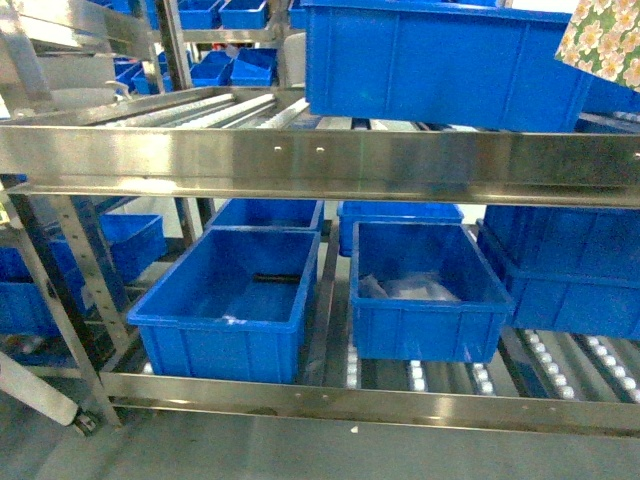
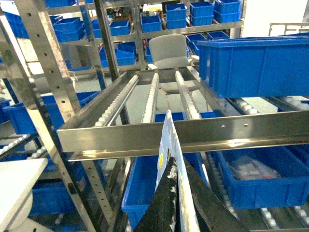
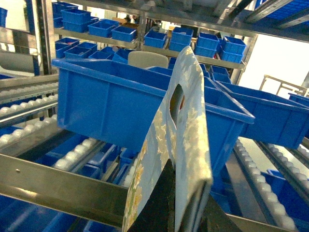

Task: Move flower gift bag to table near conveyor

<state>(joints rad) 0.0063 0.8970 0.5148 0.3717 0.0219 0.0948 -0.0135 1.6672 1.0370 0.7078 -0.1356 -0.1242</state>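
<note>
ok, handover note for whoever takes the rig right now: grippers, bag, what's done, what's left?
Right gripper: shut on the flower gift bag, held up in front of the conveyor.
Left gripper: shut on a thin white-and-blue sheet; can't tell what it is.
Bag's corner shows top right in the head view, by the upper blue bin.
Done: bag is lifted.
Left: carry it to the table, seen at the lower left of the left wrist view, and release.

The flower gift bag (image 1: 603, 40) is cut off by the head view's top right corner, only a floral patch showing. Both wrist views crop the bag's lower part and most of each gripper, dark fingers showing in front at the bottom.
</note>
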